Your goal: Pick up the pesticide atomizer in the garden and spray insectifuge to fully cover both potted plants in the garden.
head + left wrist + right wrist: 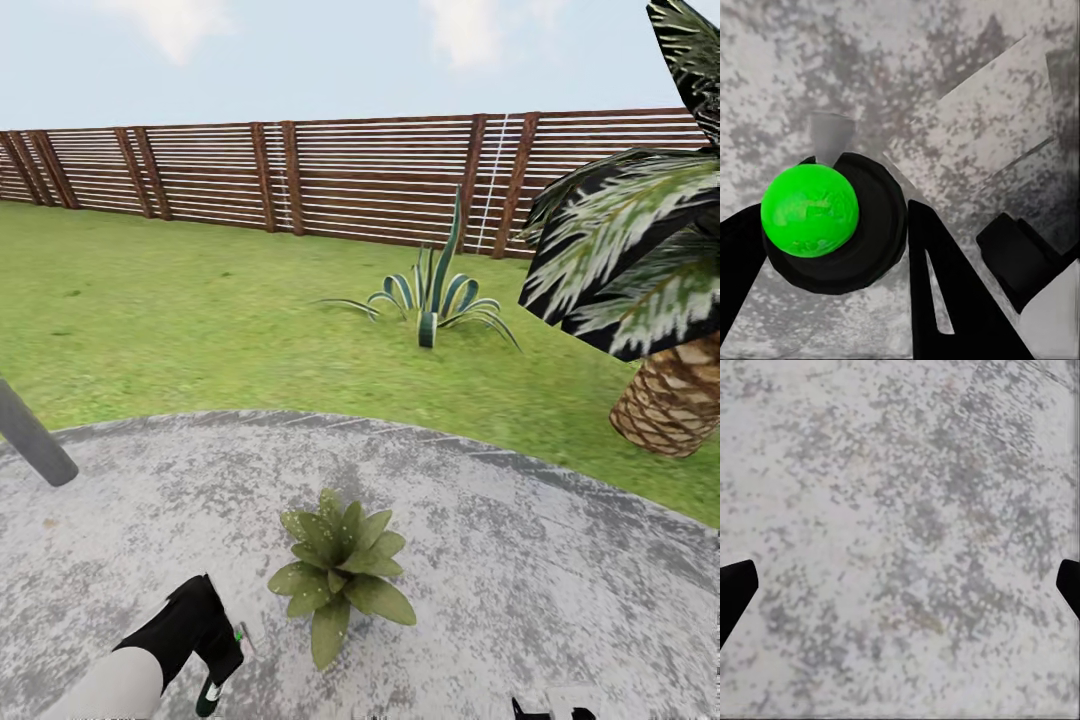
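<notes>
Left gripper [222, 668]: your fingers [945, 292] clamp the atomizer [810, 212], low at the near left, just left of the plant [340, 572].
Right gripper [900, 585]: your fingers spread wide, holding nothing, over the paving [907, 495].

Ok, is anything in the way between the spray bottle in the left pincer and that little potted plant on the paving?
Nothing visible. The left pincer holds the atomizer just beside the potted plant, with bare grey paving between them.
</notes>
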You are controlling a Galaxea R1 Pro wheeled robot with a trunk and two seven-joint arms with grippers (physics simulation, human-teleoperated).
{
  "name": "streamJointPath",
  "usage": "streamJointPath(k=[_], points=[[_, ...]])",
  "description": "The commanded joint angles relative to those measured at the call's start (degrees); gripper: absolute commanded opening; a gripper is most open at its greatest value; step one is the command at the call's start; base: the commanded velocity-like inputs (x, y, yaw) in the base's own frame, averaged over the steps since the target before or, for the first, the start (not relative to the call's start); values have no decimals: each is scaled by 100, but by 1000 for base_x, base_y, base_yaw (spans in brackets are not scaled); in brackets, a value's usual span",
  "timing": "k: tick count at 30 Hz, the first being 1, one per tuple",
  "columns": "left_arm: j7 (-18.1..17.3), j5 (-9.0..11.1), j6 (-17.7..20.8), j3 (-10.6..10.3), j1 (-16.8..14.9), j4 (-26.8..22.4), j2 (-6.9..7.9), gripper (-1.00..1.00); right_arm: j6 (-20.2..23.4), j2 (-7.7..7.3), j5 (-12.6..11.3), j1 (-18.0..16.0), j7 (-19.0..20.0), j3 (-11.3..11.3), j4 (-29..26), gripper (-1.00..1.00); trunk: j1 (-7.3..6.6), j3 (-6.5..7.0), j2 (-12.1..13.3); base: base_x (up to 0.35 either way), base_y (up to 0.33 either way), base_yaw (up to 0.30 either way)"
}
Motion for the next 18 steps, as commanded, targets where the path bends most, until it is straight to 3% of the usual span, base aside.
streamJointPath(k=[1, 8, 10, 13, 15, 18], points=[[-36, -16, 152, 21, -9, -32, -1, -100, -14, 0, -50, -2, -17, 50, -1, 100, -4, -5, -2, -268, -155, 127], [-95, -23, 407, 14, -16, -532, 65, -100, -14, 4, -50, -2, -17, 53, 0, 100, -4, -5, -2, -246, -117, 250], [-110, -53, 805, -22, -206, -592, 50, -100, -14, 4, -50, -2, -17, 53, -1, 100, -4, -5, -2, -28, -9, 137], [-124, -175, 1044, -36, -476, -597, -8, -100, -14, 4, -50, -2, -17, 53, -2, 100, -4, -5, -2, -7, -2, 35], [-573, -499, 1092, -187, -549, -607, -60, -100, -14, 4, -50, -2, -17, 53, 0, 100, -4, -5, -2, -1, 0, 5], [-1285, -832, 1094, -437, -579, -668, -33, -100, -14, 4, -50, -2, -17, 53, -1, 100, -4, -5, -2, 0, 0, 1]])
